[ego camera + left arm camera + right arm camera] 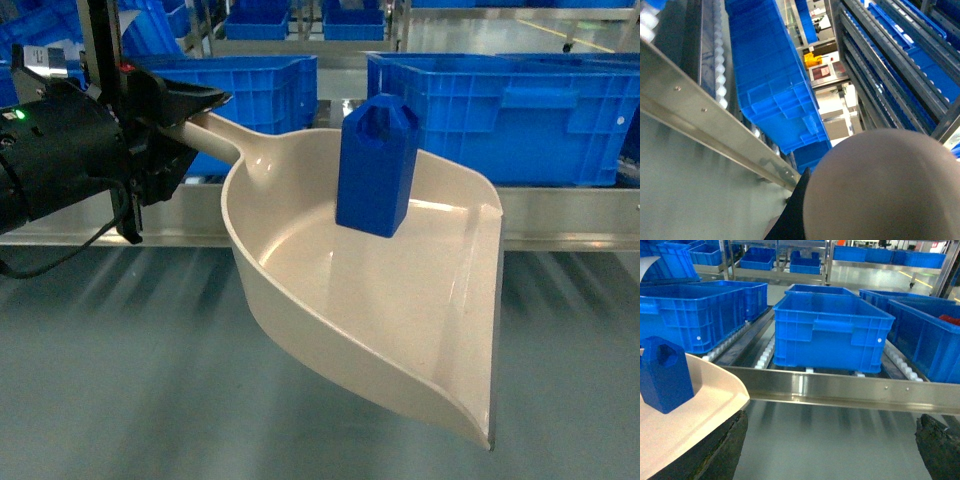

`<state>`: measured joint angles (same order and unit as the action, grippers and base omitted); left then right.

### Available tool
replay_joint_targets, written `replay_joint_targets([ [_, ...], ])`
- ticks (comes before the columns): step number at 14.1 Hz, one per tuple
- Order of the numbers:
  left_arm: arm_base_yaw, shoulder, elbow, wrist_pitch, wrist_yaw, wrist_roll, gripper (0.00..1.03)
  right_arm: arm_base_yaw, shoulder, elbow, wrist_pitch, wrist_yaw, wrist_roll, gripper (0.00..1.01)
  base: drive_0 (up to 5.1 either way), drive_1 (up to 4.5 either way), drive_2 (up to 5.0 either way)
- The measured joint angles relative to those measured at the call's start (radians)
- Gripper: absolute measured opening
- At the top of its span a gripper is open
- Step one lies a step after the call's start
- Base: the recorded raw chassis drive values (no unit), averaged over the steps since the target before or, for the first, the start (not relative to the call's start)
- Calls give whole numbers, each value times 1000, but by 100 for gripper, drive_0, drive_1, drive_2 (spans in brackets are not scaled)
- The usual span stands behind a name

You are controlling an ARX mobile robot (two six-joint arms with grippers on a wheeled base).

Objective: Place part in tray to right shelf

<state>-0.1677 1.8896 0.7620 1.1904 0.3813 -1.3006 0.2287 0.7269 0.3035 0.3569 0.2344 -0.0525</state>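
The left gripper (195, 105) is clamping the tray (400, 330) handle; the light, slick part (376, 165) is standing loose, likely tippy.

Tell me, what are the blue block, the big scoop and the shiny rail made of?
The blue block looks like hard plastic: solid colour, moulded edges, dull sheen. The big scoop seems glossy cream plastic, since light glints off its smooth curved walls. The shiny rail looks like brushed steel: silver, streaky reflections, small screws.
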Motion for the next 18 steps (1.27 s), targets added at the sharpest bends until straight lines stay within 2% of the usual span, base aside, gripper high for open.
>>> replay_joint_targets([
  [10,0,0,0,8,-2,0,14,0,0,0,2,0,0,98,-2,425,-428],
  [18,3,1,2,7,-3,-1,14,0,4,0,1,0,0,98,0,0,0],
])
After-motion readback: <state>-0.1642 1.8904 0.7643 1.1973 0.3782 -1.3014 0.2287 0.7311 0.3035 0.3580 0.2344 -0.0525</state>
